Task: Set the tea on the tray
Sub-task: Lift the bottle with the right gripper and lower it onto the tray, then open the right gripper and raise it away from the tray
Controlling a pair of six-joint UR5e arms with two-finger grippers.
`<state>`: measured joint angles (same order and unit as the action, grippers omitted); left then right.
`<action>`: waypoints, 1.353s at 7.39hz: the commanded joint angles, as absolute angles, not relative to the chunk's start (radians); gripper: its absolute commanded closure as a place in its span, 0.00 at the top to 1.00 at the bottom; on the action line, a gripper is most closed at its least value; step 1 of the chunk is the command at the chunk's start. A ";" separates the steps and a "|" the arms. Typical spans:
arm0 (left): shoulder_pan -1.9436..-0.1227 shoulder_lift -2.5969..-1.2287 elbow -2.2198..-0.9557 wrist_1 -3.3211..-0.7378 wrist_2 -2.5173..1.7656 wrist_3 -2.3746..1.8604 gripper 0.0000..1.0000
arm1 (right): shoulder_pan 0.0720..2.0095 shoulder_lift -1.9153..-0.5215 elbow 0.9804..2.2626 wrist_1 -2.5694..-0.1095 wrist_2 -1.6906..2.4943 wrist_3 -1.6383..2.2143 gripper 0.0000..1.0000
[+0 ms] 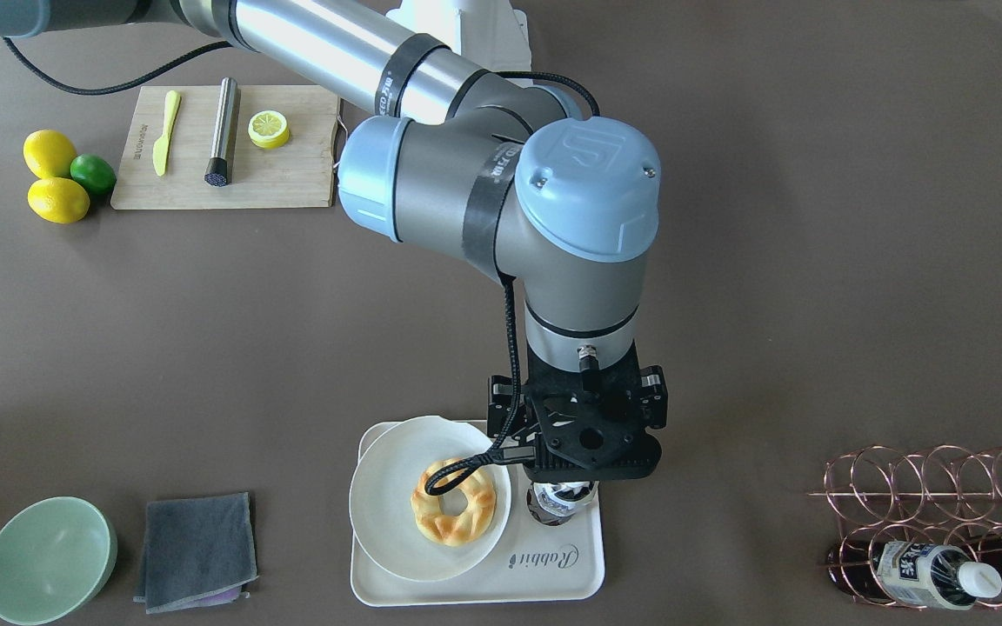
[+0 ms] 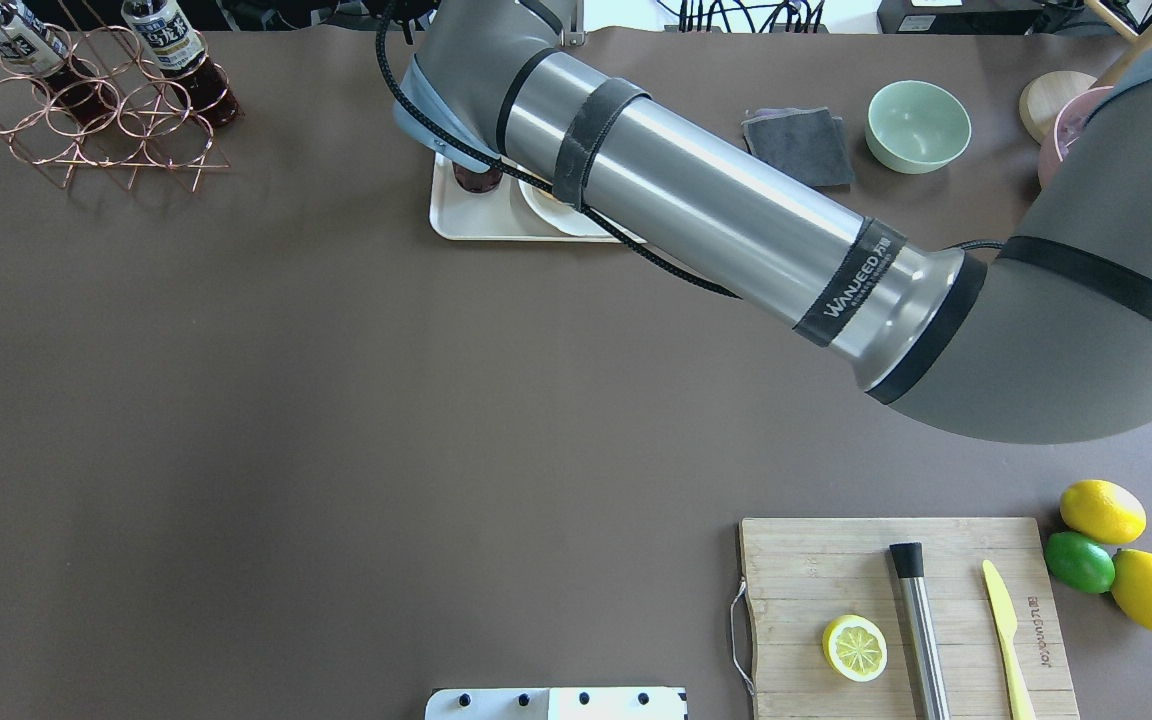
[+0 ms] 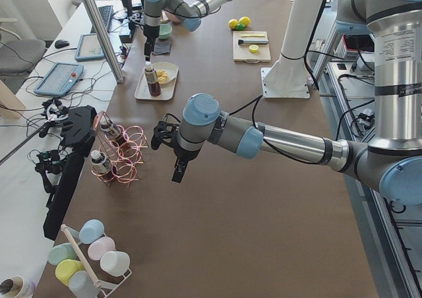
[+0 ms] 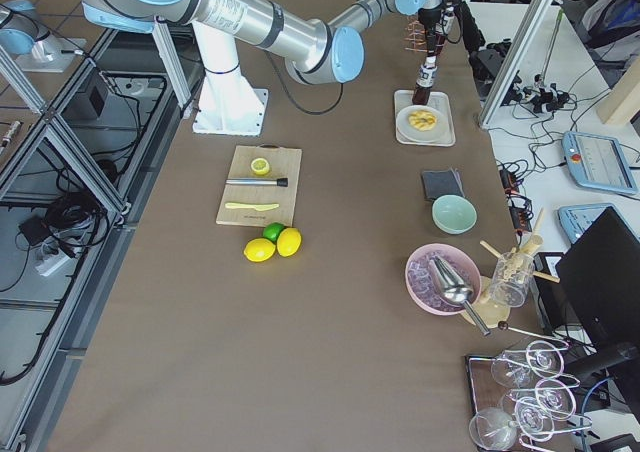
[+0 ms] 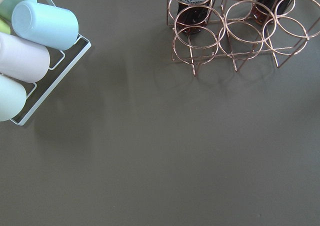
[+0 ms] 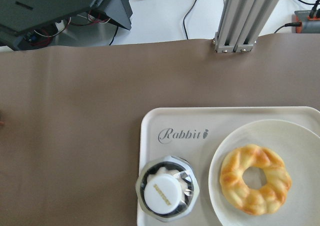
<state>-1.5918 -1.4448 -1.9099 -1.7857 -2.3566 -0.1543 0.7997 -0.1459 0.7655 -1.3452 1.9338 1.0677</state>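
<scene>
The tea [image 1: 557, 506], a small bottle of dark liquid with a white cap, stands upright on the cream tray [image 1: 553, 574] beside the "Rabbit" script. In the right wrist view the tea [image 6: 167, 195] shows from straight above, in the corner of the tray [image 6: 240, 117]. My right gripper [image 1: 566, 482] hangs directly over the cap, lifted clear of it and open; its fingers are mostly hidden under the wrist mount. My left gripper [image 3: 178, 174] hovers over bare table near the copper rack; I cannot tell if it is open or shut.
A white plate [image 1: 388, 522] with a ring pastry [image 1: 456, 502] fills the rest of the tray. A copper wire rack [image 1: 936, 513] holds look-alike bottles. A green bowl [image 1: 49, 559], grey cloth [image 1: 197, 549], cutting board [image 1: 292, 174] and lemons [image 1: 53, 174] lie elsewhere.
</scene>
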 commanded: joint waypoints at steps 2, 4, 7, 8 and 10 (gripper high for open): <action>-1.605 -1.379 -2.000 -1.782 -2.368 -0.216 0.98 | 0.851 -0.522 1.445 -1.774 2.046 0.884 0.99; -1.588 -1.381 -2.000 -1.779 -2.368 -0.218 0.98 | 0.929 -0.903 1.806 -1.793 2.084 0.752 1.00; -1.500 -1.384 -2.006 -1.782 -2.370 -0.219 0.98 | 1.170 -1.318 1.911 -1.779 2.168 0.334 1.00; -1.491 -1.394 -2.006 -1.782 -2.370 -0.218 0.98 | 1.246 -1.415 1.916 -1.767 2.174 0.204 1.00; -1.460 -1.423 -2.006 -1.779 -2.367 -0.221 0.98 | 1.406 -1.561 1.884 -1.761 2.247 -0.049 1.00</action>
<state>-1.4833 -1.4000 -2.0067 -1.7820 -2.3697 -0.2195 1.2622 -1.4323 1.9078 -1.7663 2.1938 0.1773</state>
